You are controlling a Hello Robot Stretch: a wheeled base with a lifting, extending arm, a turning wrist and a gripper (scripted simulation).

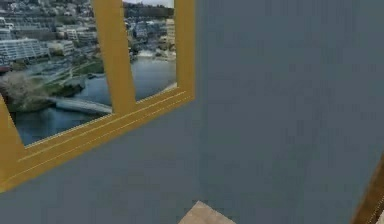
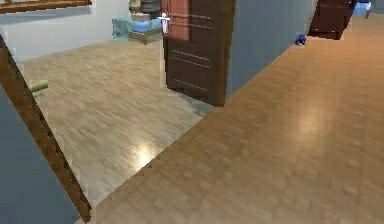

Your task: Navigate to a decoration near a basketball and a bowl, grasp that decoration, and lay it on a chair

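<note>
Facing grey wall (image 1: 290, 100), yellow-framed window (image 1: 115, 55); brown door (image 2: 195, 50)

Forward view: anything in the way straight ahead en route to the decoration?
Yes: a blue-grey wall with a yellow-framed window blocks the way straight ahead. In the arm side view, wood floor runs on past a dark door.

Yellow-framed window (image 1: 100, 80), blue-grey wall (image 1: 290, 110), wood floor (image 2: 290, 140), dark open door (image 2: 198, 50)

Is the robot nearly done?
Nothing looks done yet. In hand: searching, facing a wall and window, a door at its side. Left: finding the decoration, grasping it, laying it on a chair.
</note>
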